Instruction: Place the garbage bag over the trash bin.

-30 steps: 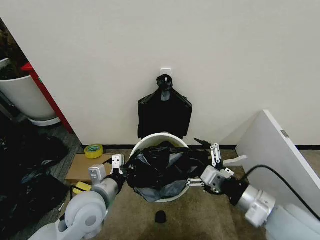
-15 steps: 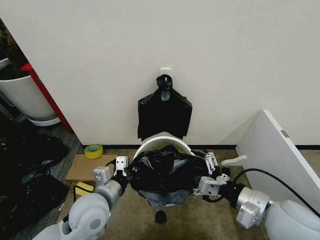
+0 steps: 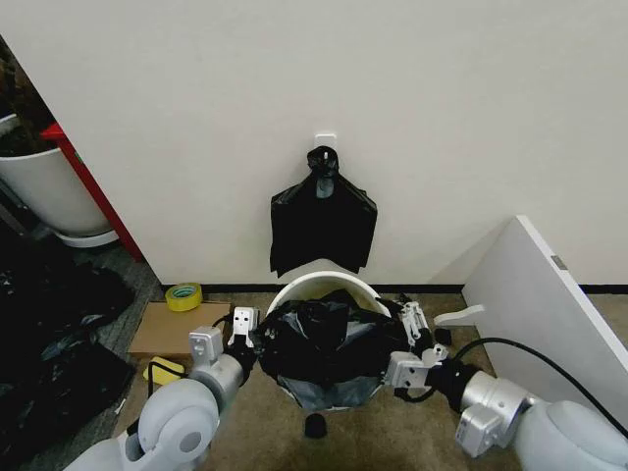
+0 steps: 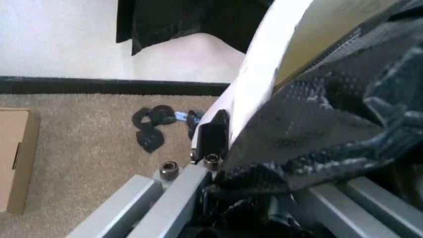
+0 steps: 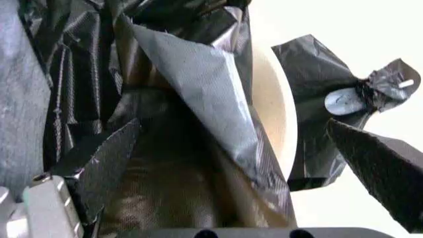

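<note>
The trash bin [image 3: 324, 282] stands on the carpet by the wall, its cream rim showing at the back. The black garbage bag [image 3: 324, 343] lies bunched over its mouth and hangs down the near side. My left gripper [image 3: 243, 329] is at the bin's left edge, shut on the bag's rim. In the left wrist view the bag [image 4: 317, 114] is gathered between the grey fingers [image 4: 173, 196], beside the bin wall [image 4: 264, 64]. My right gripper [image 3: 407, 343] is at the bin's right edge, open. One of its fingers [image 5: 377, 163] stands wide of the bag [image 5: 191, 84].
A knotted black bundle [image 3: 322, 221] hangs on the wall behind the bin. A white board [image 3: 549, 314] leans at the right. At the left lie a yellow tape roll [image 3: 183, 295], cardboard [image 3: 162, 329], dark bags [image 3: 49, 343] and a white tub [image 3: 44, 186]. A small black object [image 3: 315, 425] sits on the carpet in front.
My right gripper has come lower and closer to the bin's near side, drawing the bag down with it. More of the bin's far rim shows now.
</note>
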You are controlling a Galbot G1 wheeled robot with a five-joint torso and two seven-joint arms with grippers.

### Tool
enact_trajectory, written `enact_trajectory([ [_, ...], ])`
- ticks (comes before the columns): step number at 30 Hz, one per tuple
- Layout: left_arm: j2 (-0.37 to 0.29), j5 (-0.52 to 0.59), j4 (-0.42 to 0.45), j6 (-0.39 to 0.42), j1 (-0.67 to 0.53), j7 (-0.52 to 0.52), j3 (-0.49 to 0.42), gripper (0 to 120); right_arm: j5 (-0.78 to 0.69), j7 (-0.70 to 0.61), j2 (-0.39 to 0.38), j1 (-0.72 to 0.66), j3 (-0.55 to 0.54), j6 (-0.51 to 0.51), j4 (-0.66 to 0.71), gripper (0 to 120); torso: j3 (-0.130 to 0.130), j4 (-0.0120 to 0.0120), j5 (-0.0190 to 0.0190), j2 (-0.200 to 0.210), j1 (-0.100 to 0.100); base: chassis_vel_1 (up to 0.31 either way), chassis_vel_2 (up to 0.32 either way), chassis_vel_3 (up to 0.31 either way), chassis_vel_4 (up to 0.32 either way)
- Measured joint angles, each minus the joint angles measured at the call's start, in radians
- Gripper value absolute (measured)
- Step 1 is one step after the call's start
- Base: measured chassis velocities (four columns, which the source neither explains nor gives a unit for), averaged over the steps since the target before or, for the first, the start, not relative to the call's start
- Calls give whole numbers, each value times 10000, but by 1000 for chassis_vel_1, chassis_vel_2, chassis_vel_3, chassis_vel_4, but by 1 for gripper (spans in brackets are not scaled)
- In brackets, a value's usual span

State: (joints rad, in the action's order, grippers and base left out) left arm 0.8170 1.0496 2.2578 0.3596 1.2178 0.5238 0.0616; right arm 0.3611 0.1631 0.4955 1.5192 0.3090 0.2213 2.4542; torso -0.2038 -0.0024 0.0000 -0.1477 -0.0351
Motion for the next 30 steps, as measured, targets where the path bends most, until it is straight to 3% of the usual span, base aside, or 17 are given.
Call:
enact_trajectory([
  [18,-34,-203,-210,204,-361,-72,-383,0,2183,257,1084,-682,-927,-1183,-764,99,0,-1,-1,0,1,0,0,0,0],
  [21,-15,-208,-209,225,-386,-73,-449,0,2433,258,1192,-825,-1205,-1244,-866,88,0,0,-1,0,0,0,0,0,0],
  [22,-12,-237,-200,234,-346,-79,-468,0,2644,256,1350,-875,-1388,-1363,-930,79,0,-1,1,0,0,0,0,0,0],
  [25,-56,-297,-172,239,-220,-108,-456,0,2788,237,1437,-850,-1468,-1530,-934,66,0,0,0,0,1,0,0,0,0],
  [30,-80,-333,-149,252,-174,-133,-437,0,2827,109,1456,-831,-1488,-1675,-960,49,0,0,0,0,1,0,0,0,0],
])
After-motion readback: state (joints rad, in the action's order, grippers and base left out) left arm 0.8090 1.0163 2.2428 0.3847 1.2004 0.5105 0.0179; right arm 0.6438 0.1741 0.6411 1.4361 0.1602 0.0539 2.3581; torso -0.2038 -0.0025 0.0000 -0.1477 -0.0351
